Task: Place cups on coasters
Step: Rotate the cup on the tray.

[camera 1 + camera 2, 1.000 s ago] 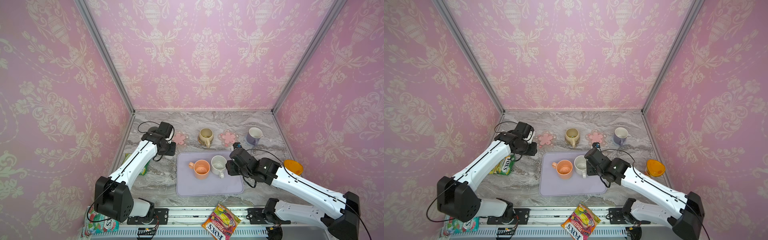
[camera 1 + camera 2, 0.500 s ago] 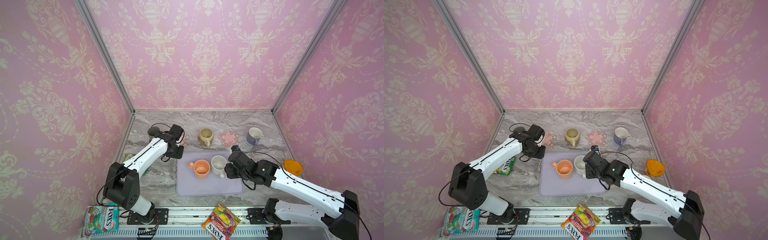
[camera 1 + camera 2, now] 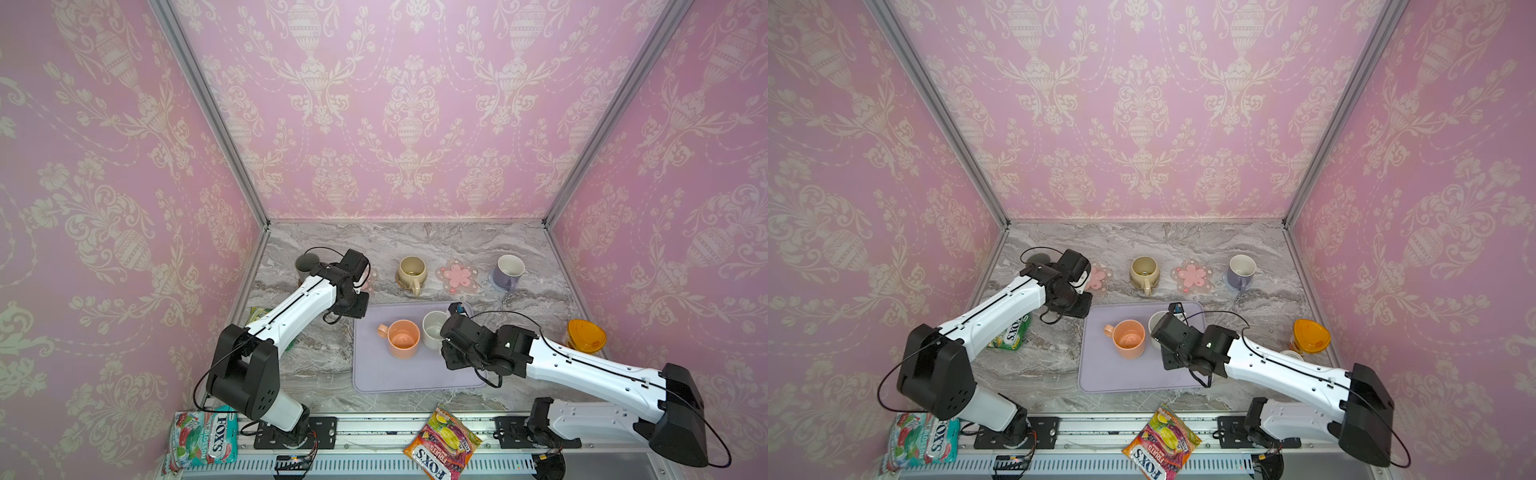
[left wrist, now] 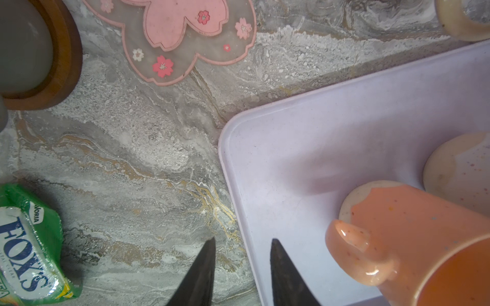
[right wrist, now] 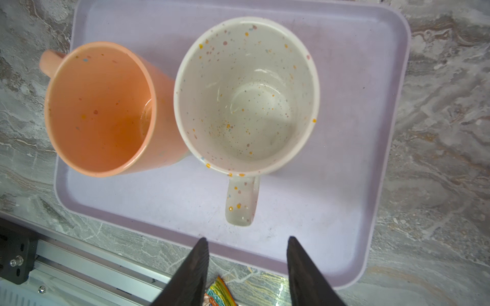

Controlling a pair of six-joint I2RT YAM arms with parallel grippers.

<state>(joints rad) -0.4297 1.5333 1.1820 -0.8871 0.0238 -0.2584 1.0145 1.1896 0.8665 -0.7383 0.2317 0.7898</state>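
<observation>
Left pincer (image 4: 242, 239) swung from dark mug (image 3: 306, 262) to tray (image 3: 395, 374) corner; right pincer (image 5: 246, 238) edged closer over speckled mug (image 5: 246, 92).

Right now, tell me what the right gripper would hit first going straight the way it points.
The white speckled mug: its handle points at the right gripper, in line with the gap between its open fingers. Only bare tray lies between. Height is unclear, so it might pass above.

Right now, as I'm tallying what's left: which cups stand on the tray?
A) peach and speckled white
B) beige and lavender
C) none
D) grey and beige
A: the peach cup and the speckled white cup stand side by side on the tray.
</observation>
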